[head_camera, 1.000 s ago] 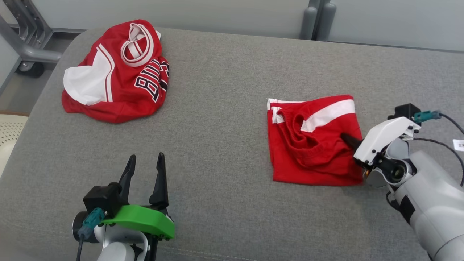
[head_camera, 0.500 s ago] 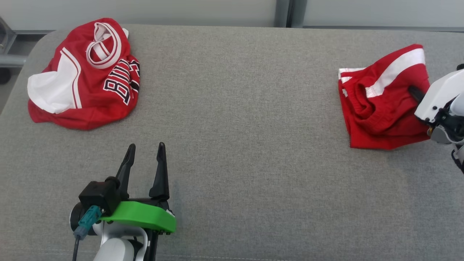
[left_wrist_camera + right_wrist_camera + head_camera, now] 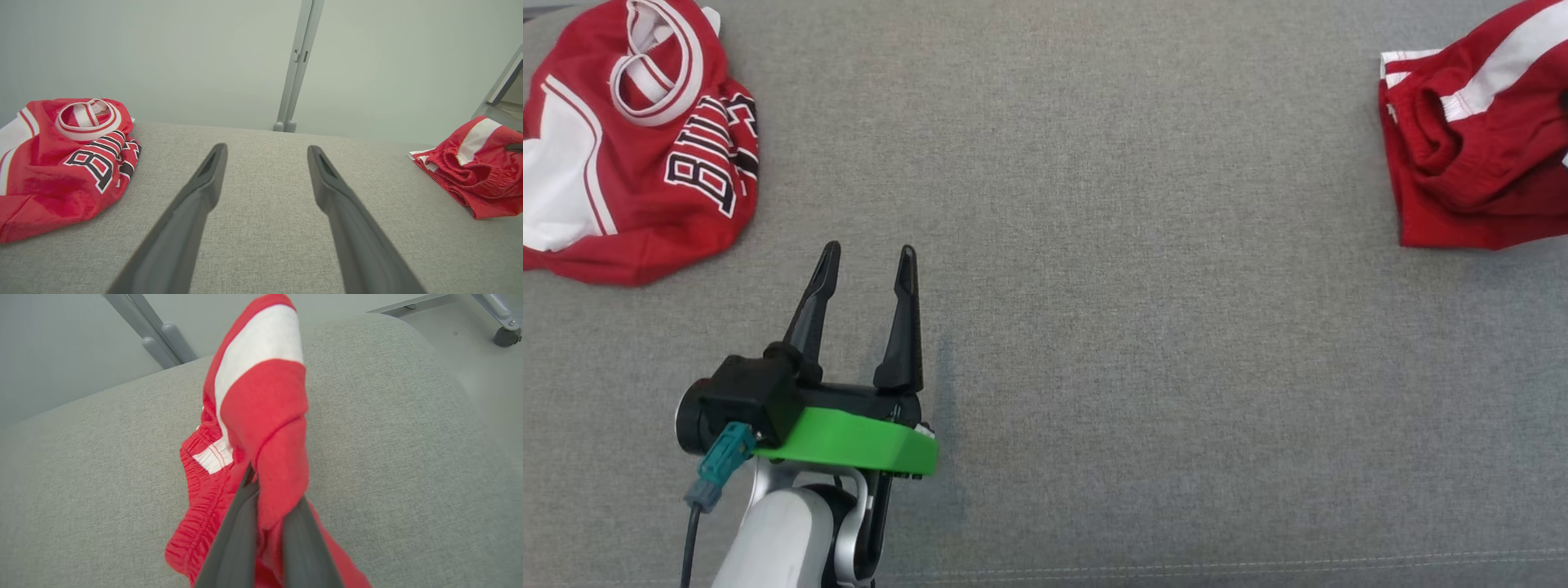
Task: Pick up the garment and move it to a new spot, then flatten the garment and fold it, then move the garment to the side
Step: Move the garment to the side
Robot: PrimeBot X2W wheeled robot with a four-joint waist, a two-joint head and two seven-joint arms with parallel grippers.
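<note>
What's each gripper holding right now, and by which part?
The right gripper pinches the red fabric shorts with a white stripe by a bunched red fold beside that stripe. The left gripper is open, holding nothing.

The only writing stands on the red basketball jersey (image 3: 645, 212), which lies crumpled. Black block capitals (image 3: 704, 170) edged in white run across its chest. In the head view they lie sideways and begin "BU". The letters after that are creased into a fold, so they can't be made out for certain. In the left wrist view a clear "B" stands on the same jersey (image 3: 45, 183), followed by broken black strokes bunched in the wrinkles. No whole word can be read in either view.
</note>
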